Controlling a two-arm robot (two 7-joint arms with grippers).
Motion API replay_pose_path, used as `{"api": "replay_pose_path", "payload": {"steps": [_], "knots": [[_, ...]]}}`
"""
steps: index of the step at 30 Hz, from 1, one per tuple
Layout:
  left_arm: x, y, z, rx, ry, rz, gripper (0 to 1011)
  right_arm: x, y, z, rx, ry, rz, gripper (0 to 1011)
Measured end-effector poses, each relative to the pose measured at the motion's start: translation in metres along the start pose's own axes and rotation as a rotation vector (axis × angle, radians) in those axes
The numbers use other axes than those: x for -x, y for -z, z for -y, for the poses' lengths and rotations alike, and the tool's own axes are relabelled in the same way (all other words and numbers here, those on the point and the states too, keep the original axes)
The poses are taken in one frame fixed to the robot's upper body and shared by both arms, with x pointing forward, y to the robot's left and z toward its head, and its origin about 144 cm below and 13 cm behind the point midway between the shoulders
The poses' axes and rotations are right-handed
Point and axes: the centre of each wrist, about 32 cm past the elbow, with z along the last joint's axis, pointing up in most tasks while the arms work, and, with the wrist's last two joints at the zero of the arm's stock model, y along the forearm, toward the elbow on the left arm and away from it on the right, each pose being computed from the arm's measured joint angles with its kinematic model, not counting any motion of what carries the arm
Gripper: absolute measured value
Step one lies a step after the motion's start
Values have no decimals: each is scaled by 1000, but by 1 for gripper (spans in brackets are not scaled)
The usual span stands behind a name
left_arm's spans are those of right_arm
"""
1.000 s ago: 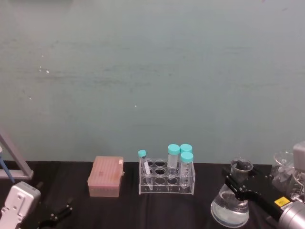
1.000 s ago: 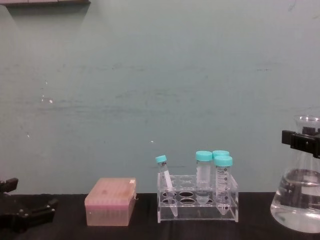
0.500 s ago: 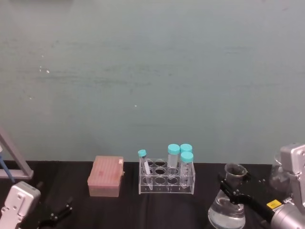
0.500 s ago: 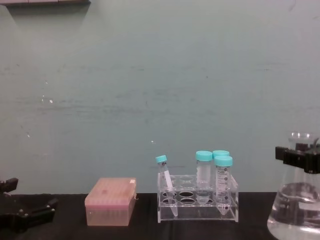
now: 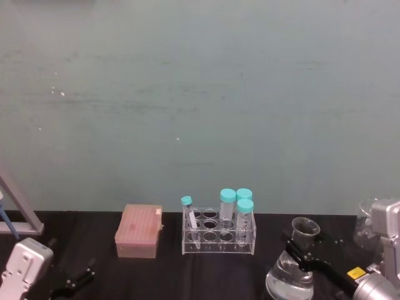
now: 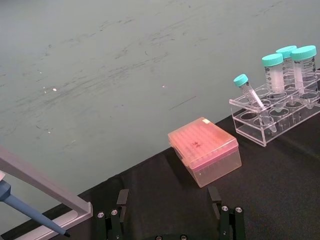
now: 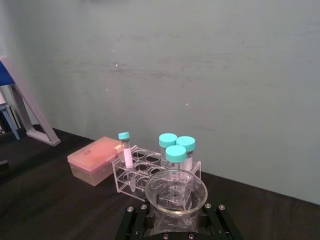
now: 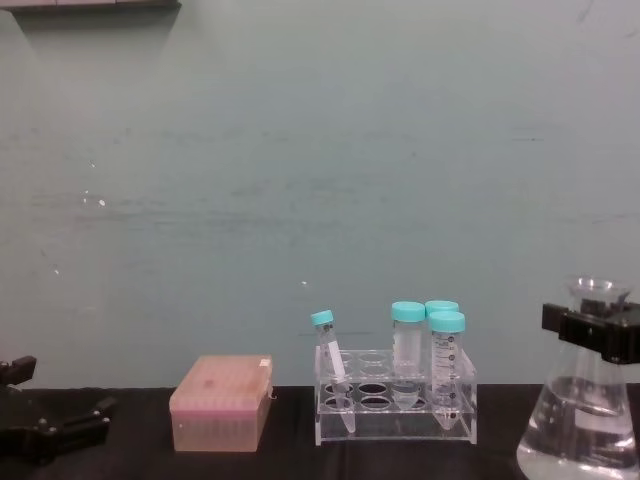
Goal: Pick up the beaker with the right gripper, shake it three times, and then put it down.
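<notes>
The right hand [image 5: 299,249] is pinched around the neck of the beaker [image 5: 289,279], just under its flared rim. The beaker is at the near right of the bench [image 5: 206,275], to the right of the tube rack [image 5: 219,234] and nearer than it. It stands close to upright, with clear liquid filling its wide base. Its bottom runs off the lower edge of both the head and chest views, so I cannot tell whether it rests on the bench or hangs just above it.

The left hand [image 6: 170,226] sits at the near left with its fingers [image 6: 114,223] spread, holding nothing and well apart from the work.

Judging from this, the step is the shaking or the set-down after it. To do it well:
- Keep the grip firm on the neck, since smooth glass can slide or twist between the jaws.
- Make the shakes short and even, with the mouth kept up, so the liquid swirls in the base and does not climb the neck.
- Stay clear of the tube rack on the left and the other clear glass vessel [image 5: 364,231] at the far right.
- Lower it straight and flat onto bare bench, and let go only once the base sits fully.

The pink box [image 5: 139,231] is far enough left to be no worry.
</notes>
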Motion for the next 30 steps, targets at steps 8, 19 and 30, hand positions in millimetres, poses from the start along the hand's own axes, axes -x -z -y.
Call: {"api": "replay_pose_path", "payload": {"steps": [8,19,30], "knots": [[0,0,0,0,0,0,1000,-6,10,1,8,1,-5,450],[0,0,0,0,0,0,1000,-13,9,-3,-35,-1,40,449],[0,0,0,0,0,0,1000,-10,15,-11,-11,-22,-10,449]]}}
